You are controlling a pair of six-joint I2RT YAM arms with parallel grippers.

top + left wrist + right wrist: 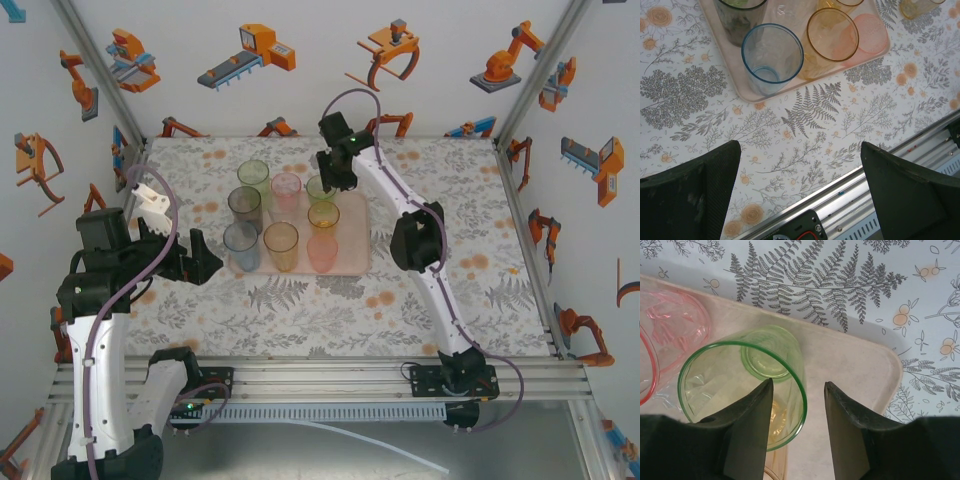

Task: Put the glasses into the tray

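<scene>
Tray (356, 240): pale pink-beige, flat, low rim, rounded corners; lies mid-table, slightly towards the far side. Nine translucent tumblers, all but the salmon one upright, mouths up.

Far row, left to right: pale green glass (253, 176) at the tray's far left corner, on or just beyond the rim not resolvable; pink glass (286, 189); green glass (320, 190).

Middle: grey glass (244, 208) left; orange glass (323, 220) right.

Near row: blue glass (240, 243); amber glass (281, 245); salmon glass (322, 252). Off the tray, to its right: yellow glass.
</scene>
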